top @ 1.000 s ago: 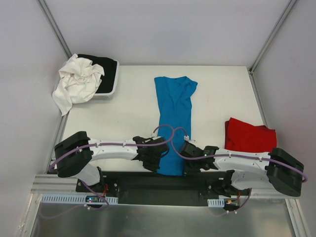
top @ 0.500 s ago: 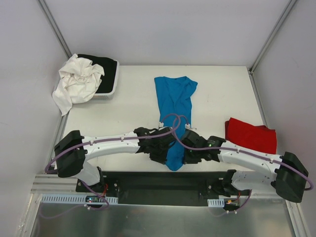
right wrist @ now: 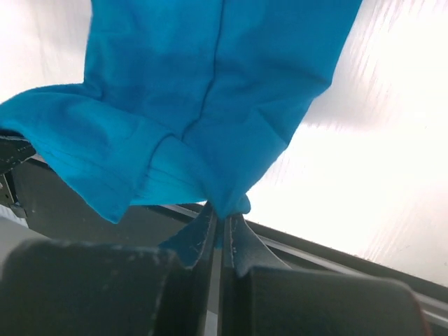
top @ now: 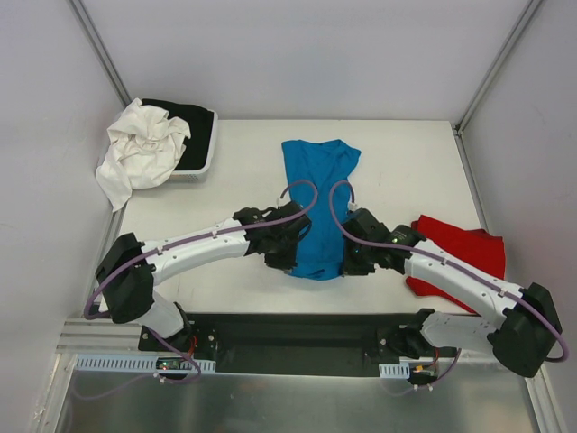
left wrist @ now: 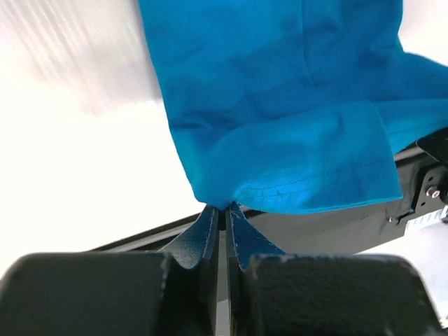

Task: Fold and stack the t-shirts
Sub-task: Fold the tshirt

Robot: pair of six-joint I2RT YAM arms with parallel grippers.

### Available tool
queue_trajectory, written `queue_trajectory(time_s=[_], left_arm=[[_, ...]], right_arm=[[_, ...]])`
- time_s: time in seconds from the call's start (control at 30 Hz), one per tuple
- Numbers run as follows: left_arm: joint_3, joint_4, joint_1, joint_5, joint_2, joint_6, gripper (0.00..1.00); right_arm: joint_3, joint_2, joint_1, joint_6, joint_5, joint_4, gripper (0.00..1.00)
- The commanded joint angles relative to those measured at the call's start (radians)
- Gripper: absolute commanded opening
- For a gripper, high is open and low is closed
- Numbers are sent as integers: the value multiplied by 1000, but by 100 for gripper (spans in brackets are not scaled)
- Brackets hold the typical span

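Observation:
The turquoise t-shirt [top: 317, 194] lies in the middle of the table, collar toward the far edge, its near hem lifted and doubled back over the body. My left gripper [top: 290, 254] is shut on the hem's left corner [left wrist: 213, 197]. My right gripper [top: 350, 257] is shut on the right corner [right wrist: 234, 203]. Both hang just above the table with blue cloth [left wrist: 294, 105] draping from the fingertips. The red t-shirt [top: 455, 253] lies folded at the right, partly behind my right arm.
A white basket [top: 206, 153] at the far left corner holds a black garment [top: 194, 126], with a crumpled white garment [top: 140, 153] spilling over its left rim. Grey walls close in the table [top: 225, 207] on three sides. The black base rail [top: 297, 334] runs along the near edge.
Both grippers have carried the blue shirt's near hem away from the near edge toward the collar, folding the lower part over the body. The arms have stretched forward.

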Motion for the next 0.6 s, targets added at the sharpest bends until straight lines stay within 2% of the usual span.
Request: queue_trajectory(time_s=[0.0,0.57], left_arm=[[72,-48,44,-16,25,81,0],[219,-64,170,34,134,175,0]], right_arm=[[73,36,-35,-69,-17,-35,1],[182,165,-186,-177,-113,-28,1]])
